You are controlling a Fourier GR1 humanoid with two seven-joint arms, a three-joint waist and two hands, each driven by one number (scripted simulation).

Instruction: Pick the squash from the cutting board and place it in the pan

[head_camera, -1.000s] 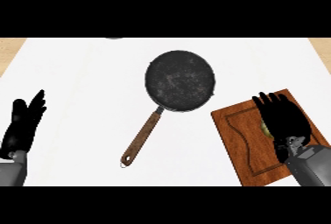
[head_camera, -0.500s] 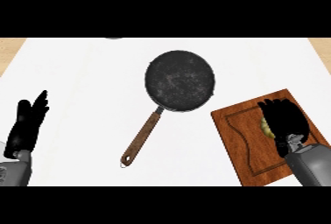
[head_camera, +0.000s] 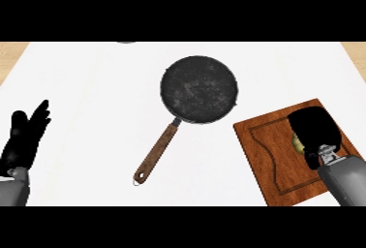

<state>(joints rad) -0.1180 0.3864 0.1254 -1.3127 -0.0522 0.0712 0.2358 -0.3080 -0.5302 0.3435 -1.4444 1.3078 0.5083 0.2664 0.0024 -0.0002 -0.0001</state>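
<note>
1. The right hand [head_camera: 314,128] lies over the cutting board [head_camera: 268,155] at the view's right, its grey forearm coming in from the lower right corner and the hand's back turned up toward the camera.
2. Its fingers are curled down and inward, closed over the squash [head_camera: 297,141]; the fingertips themselves are hidden under the hand.
3. Only a thin yellow-green sliver of the squash shows at the hand's left edge, on the board's right half. The visible strip runs roughly up and down in the view, but the hand covers too much of it to tell which way it points or how its long axis really lies.
4. The board is brown wood with a groove near its rim, set at a tilt, one corner toward the top of the view.
5. The pan [head_camera: 198,89] sits well apart, up and to the left of the board on the white counter [head_camera: 85,97], its dark bowl holding nothing. Its wooden handle slants down and to the left.
6. The left hand [head_camera: 25,135] rests open at the view's left edge, fingers straight and pointing up.
</note>
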